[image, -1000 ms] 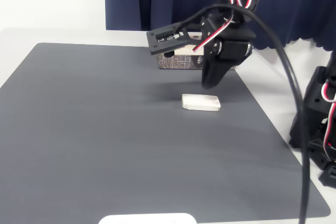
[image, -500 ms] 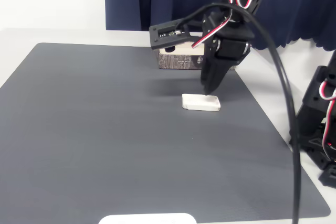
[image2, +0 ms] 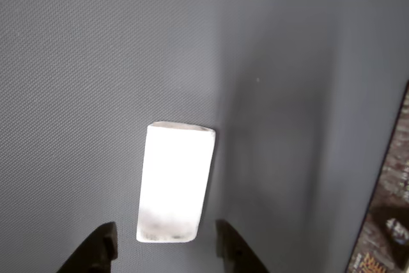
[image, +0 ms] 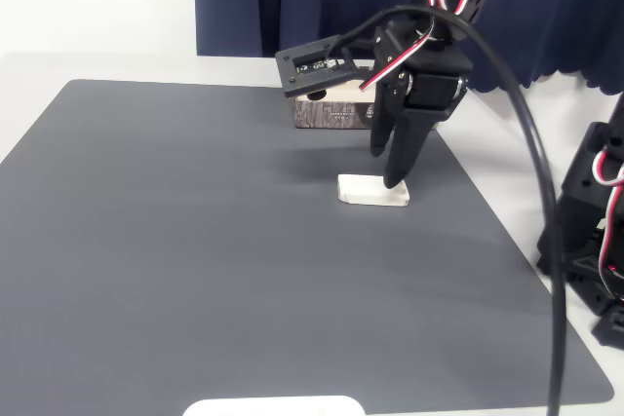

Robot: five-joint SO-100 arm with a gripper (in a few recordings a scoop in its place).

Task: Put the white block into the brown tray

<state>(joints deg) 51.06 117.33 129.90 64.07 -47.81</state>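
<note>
On the dark mat (image: 195,241), centre-right in the fixed view, we see the white block (image: 372,190) lying flat, w/ the brown tray (image: 327,112) well behind it. Our gripper (image: 388,170) has opened since a sec ago & now sits spread over the block's right end; wrist view shows fingers (image2: 96,250) either side of the block (image2: 176,182), not yet touching. We judge a grasp is close. Tray's inside is hidden by the arm; its right part too.
</note>
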